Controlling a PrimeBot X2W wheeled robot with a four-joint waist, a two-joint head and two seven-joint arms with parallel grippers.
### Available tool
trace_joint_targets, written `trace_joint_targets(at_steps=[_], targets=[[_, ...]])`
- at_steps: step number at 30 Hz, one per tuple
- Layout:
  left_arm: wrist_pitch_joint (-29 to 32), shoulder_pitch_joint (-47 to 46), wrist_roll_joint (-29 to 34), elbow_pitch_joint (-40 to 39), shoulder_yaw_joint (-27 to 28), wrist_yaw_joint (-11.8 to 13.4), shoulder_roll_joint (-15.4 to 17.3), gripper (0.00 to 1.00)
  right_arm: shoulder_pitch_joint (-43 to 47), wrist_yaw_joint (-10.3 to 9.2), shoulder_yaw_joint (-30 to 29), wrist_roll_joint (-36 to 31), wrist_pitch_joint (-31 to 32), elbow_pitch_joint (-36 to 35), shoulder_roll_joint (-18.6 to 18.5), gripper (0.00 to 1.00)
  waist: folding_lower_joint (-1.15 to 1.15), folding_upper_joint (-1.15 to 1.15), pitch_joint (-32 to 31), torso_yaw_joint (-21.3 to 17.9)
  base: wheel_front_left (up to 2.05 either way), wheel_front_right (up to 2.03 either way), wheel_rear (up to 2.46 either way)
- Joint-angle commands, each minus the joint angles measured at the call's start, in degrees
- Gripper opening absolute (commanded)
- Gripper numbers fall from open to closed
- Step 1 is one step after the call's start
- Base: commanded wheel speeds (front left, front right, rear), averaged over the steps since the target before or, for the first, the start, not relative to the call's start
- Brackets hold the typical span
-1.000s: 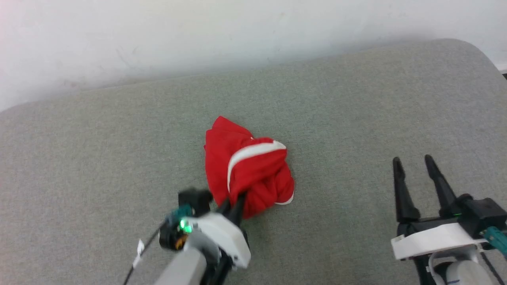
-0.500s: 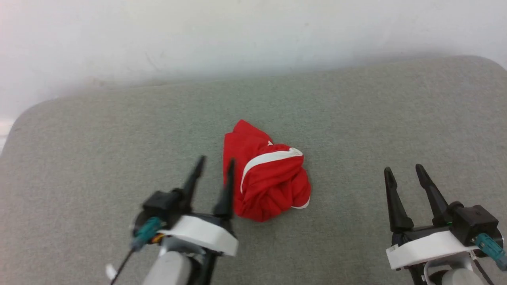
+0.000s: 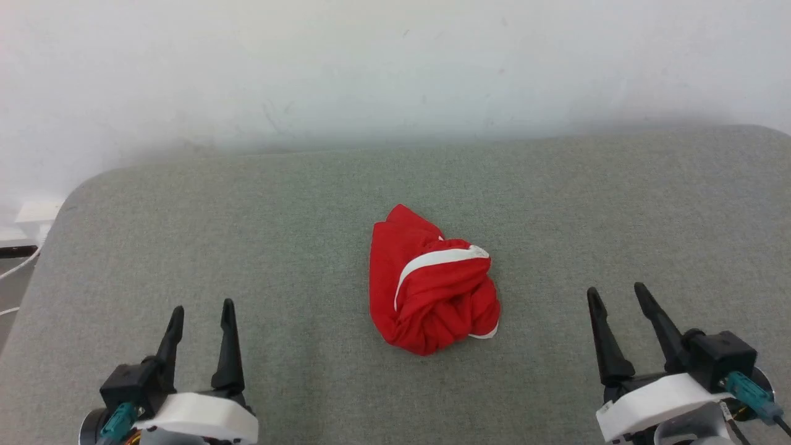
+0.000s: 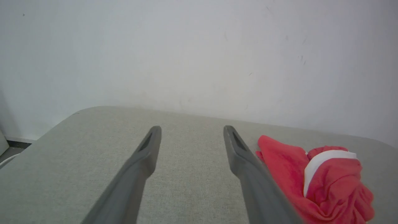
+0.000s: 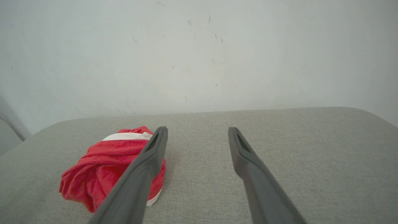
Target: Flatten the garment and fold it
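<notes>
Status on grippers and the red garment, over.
Left gripper open, empty. Right gripper open, empty. Red garment bunched on grey cushion, between them, ungripped. Nothing in the way.

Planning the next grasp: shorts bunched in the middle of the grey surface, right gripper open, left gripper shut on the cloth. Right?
No: the left gripper is open and apart from the garment, as the head view shows. The garment is bunched in the middle of the grey surface, and the right gripper is open.

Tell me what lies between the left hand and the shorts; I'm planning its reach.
Bare grey surface, nothing else, between the left hand and the red shorts, per the head view.
</notes>
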Motion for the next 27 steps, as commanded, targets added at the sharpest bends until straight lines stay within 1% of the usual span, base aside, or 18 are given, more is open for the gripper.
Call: trace_joint_targets(at_steps=[1, 4, 6, 9, 15, 19, 22, 23, 25, 27], targets=[[-0.03, 1.10, -0.18, -0.27, 0.42, 0.27, 0.61, 1.00, 0.51, -0.04, 0.13, 0.03, 1.20, 0.25, 0.08, 1.00, 0.01, 0.00, -0.49, 0.45, 0.00, 0.00, 0.00], [0.41, 1.78, -0.41, -0.86, 0.46, 0.25, 0.99, 1.00, -0.87, -0.04, 0.71, 0.47, 5.53, 2.02, 0.08, 1.00, 0.01, 0.00, -0.35, 0.91, 0.00, 0.00, 0.00], [0.73, 1.92, -0.51, -1.34, 0.29, 0.39, 0.91, 1.00, -3.61, -0.04, 1.63, 0.40, 8.80, 3.66, 0.08, 1.00, 0.01, 0.00, -0.03, 1.16, 0.00, 0.00, 0.00], [0.93, 1.57, -0.90, -1.64, -0.12, 0.43, 0.36, 1.00, -9.10, -0.04, 4.29, 1.35, 13.79, 7.28, 0.08, 1.00, 0.01, 0.00, 0.29, 1.93, 0.00, 0.00, 0.00], [1.08, -0.12, -1.30, -1.07, -1.67, -0.26, -0.62, 1.00, -20.51, -0.04, 9.79, 2.59, 26.75, 16.09, 0.05, 1.00, 0.01, 0.00, 1.21, 4.35, 0.00, 0.00, 0.00], [1.04, -1.40, -1.32, -0.56, -2.67, -0.71, -1.13, 1.00, -27.60, -0.04, 12.55, 3.76, 33.91, 22.01, -0.98, 1.00, 0.01, 0.00, 2.01, 5.96, 0.00, 0.00, 0.00], [0.92, -2.41, -1.54, -0.03, -3.31, -1.21, -1.58, 1.00, -31.71, -0.04, 14.30, 4.74, 37.63, 26.07, -1.94, 1.00, 0.01, 0.00, 2.78, 7.20, 0.00, 0.00, 0.00], [0.92, -2.41, -1.54, -0.03, -3.31, -1.21, -1.58, 1.00, -31.71, -0.04, 14.30, 4.74, 37.63, 26.07, -1.94, 1.00, 0.01, 0.00, 2.78, 7.20, 0.00, 0.00, 0.00], [0.79, -3.18, -1.72, 0.42, -3.64, -1.64, -1.84, 1.00, -33.88, -0.04, 15.45, 5.51, 39.48, 28.78, -2.63, 1.00, 0.01, 0.00, 3.30, 8.00, 0.00, 0.00, 0.00], [0.64, -3.83, -1.78, 0.91, -3.99, -2.02, -2.07, 1.00, -35.59, -0.04, 16.42, 6.43, 39.94, 31.27, -3.20, 1.00, 0.01, 0.00, 3.76, 8.73, 0.00, 0.00, 0.00]])
